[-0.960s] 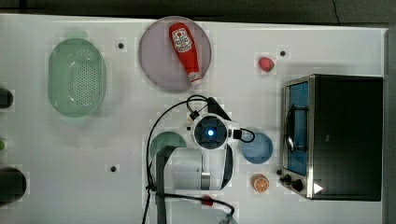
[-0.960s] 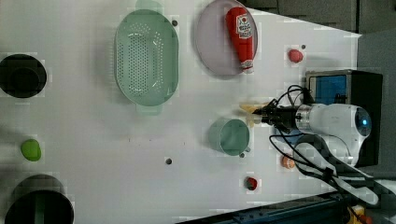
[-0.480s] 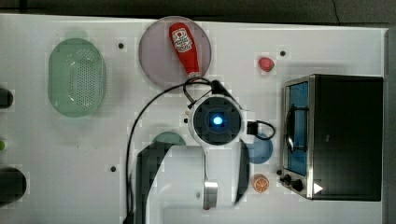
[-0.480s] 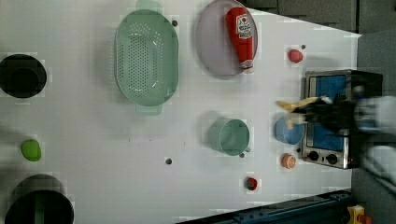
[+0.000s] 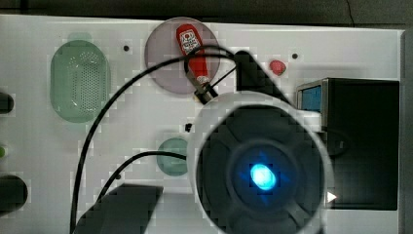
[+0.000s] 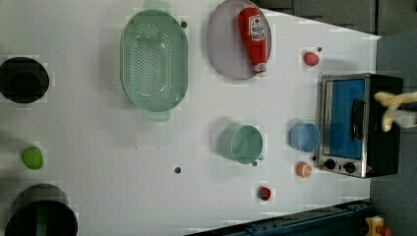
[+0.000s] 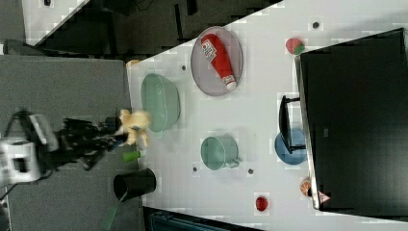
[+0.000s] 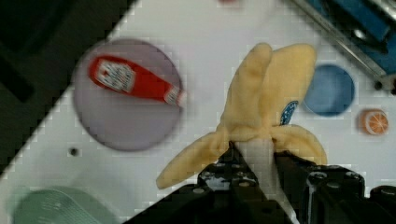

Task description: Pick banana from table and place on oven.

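The hand (image 8: 254,175) is clamped on the pale inner stem of a plush banana (image 8: 266,107), whose yellow peel flaps hang open to either side just past the black fingers (image 8: 219,179). The banana is off the desk (image 6: 123,187) and carried in the air: in the left view it shows at the left view's right edge (image 6: 393,105), above the oven's black top, and in the right view it hangs at the tip of the hand (image 7: 126,129) right at the desk's edge. A small blue oval sticker sits on the banana's peel in the wrist view; its writing is too small to read.

The oven (image 6: 356,125) stands at the left view's right side of the desk, with its blue-tinted glass door, bar handle and two black knobs facing the desk's middle. Just beside its front lie a blue bowl (image 6: 304,137) and a small orange slice toy (image 6: 304,169).

Farther out stand a green cup (image 6: 241,143) and a small red toy (image 6: 264,193). A red ketchup bottle (image 6: 253,37) lies on a grey plate (image 6: 223,46); its white label carries print, not legible. Beyond are a green colander (image 6: 153,61), a small red fruit (image 6: 311,59), a green lime (image 6: 32,158) and two black pots (image 6: 22,81) (image 6: 42,214).
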`<action>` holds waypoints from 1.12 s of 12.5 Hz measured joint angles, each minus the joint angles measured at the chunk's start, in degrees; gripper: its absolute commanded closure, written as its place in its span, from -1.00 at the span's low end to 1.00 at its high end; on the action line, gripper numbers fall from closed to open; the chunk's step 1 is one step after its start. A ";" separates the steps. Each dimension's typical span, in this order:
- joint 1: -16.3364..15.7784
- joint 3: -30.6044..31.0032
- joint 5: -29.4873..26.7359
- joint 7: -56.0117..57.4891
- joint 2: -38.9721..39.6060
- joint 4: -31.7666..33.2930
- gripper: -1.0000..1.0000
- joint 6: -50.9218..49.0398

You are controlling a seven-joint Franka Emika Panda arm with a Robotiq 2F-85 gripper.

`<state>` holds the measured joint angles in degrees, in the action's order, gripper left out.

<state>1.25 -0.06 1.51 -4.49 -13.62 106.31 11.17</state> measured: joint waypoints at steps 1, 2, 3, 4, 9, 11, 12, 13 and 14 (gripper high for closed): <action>-0.22 -0.96 -0.07 0.00 0.13 -1.34 0.58 -0.21; -0.20 -2.42 0.06 0.86 0.44 -1.68 0.58 -0.89; -0.12 -4.17 -0.16 2.66 1.72 -1.79 0.58 -0.94; -0.13 -6.37 -0.49 4.37 3.97 -1.96 0.58 -1.06; 0.60 -20.73 -0.92 23.31 18.58 -2.46 0.58 3.38; 1.93 -27.65 -1.15 30.77 22.84 -2.74 0.58 7.48; 3.24 -30.32 -1.60 33.64 24.47 -2.74 0.58 9.64; 4.37 -32.67 -1.11 36.10 25.62 -2.80 0.58 10.58; 5.46 -34.58 -1.19 38.34 26.27 -2.74 0.53 10.04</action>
<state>6.71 -34.63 0.32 33.85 12.65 103.57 21.21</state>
